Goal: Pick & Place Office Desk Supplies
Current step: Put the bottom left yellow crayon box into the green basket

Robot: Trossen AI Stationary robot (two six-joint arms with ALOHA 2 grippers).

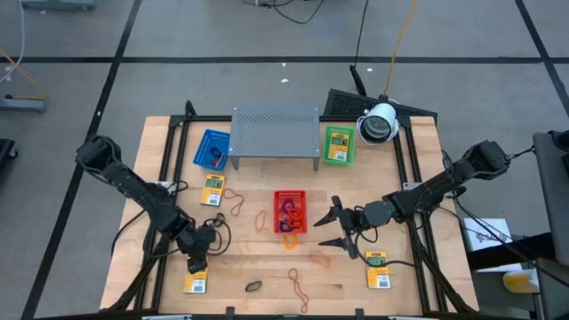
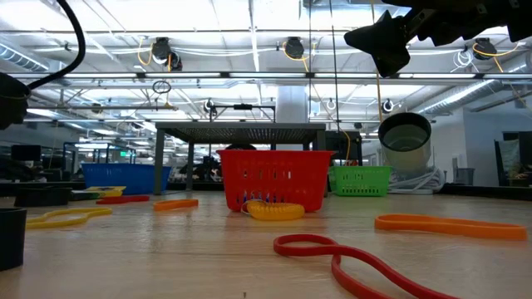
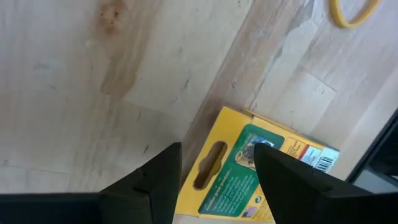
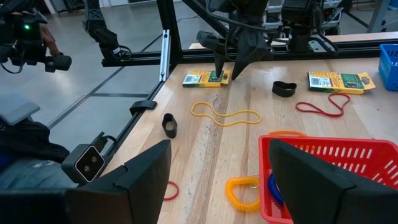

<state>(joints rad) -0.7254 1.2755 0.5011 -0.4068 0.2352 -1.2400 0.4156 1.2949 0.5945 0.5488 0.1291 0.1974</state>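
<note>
The left gripper [image 1: 196, 264] hangs open straddling a packet [image 1: 196, 283] near the surface's front-left corner, ready to pinch it; the right gripper [image 1: 331, 228] waits open beside the red basket [image 1: 290, 197].

A red basket [image 1: 290, 212] stands at the middle of the wooden tabletop [image 1: 267, 262], with the right claw [image 1: 336, 226] spread open just beside its right wall, fingers pointing at it. A thin red rubber loop lies near the front edge between a dark loop [image 1: 253, 286] and a packet [image 1: 379, 269] at the right front. The left claw [image 1: 196, 263] stands open over a packet [image 1: 196, 283] at the left front corner, blocking approach there. Behind the basket, a grey perforated rack [image 1: 276, 132] spans the back, flanked by a blue basket [image 1: 212, 149] and a green basket [image 1: 338, 145]. Thin rubber loops [image 1: 240, 206] lie scattered left of the red basket.
</note>
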